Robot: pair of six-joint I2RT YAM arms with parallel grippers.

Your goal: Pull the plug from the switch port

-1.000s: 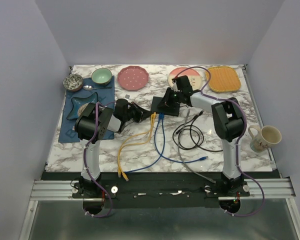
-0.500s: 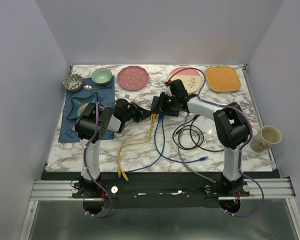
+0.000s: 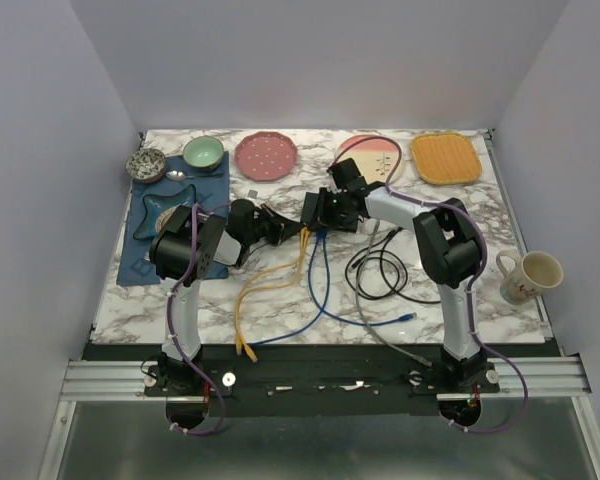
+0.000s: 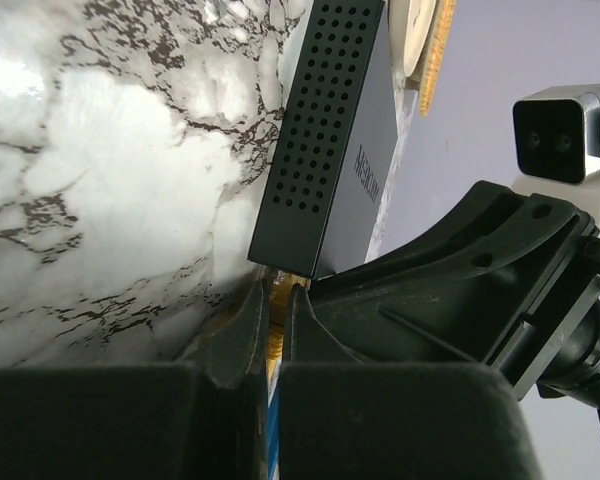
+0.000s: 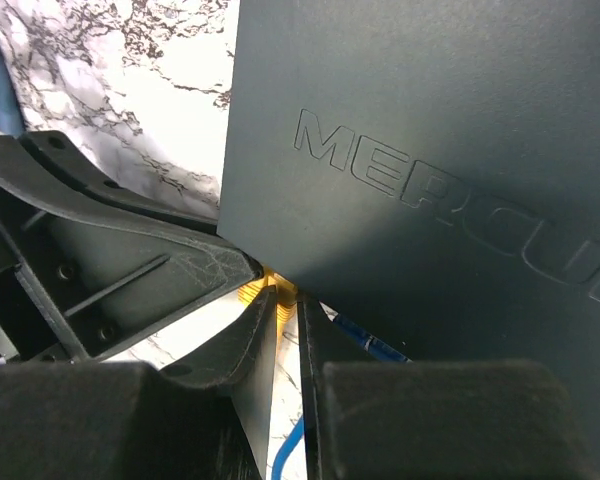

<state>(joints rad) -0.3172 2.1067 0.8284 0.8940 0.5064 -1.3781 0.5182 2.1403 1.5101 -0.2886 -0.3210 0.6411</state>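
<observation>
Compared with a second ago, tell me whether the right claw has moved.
Yes. The right claw has shifted slightly toward the near edge of the worktop and down, staying over the switch.

1. the worktop (image 3: pixel 140 300) is white marble with grey and dark veins.
2. the switch (image 3: pixel 325 210) is matte black. its side has a grid of small round holes, and its top has raised lettering in the same black.
3. the yellow plug (image 4: pixel 277 285) has a yellow cable (image 3: pixel 242 320). there is also a blue cable (image 3: pixel 323 280), a black cable (image 3: pixel 352 270) and a grey cable (image 3: pixel 390 335).
4. the left gripper (image 4: pixel 278 310) and right gripper (image 5: pixel 288 325) have black jaws.
5. the left arm (image 3: pixel 183 300) and right arm (image 3: pixel 455 300) are black and white with purple wiring.
6. the plate (image 3: pixel 266 155) is pink with pale dots, and the bowl (image 3: pixel 203 152) is mint green.
7. the small bowl (image 3: pixel 146 165) is speckled dark and white. the dish (image 3: pixel 165 208) is teal and the mat (image 3: pixel 130 262) navy.
8. the ribbed mat (image 3: pixel 445 158) is orange. the mug (image 3: pixel 525 278) is cream with a floral print.
9. the walls (image 3: pixel 320 60) are pale lavender.
</observation>
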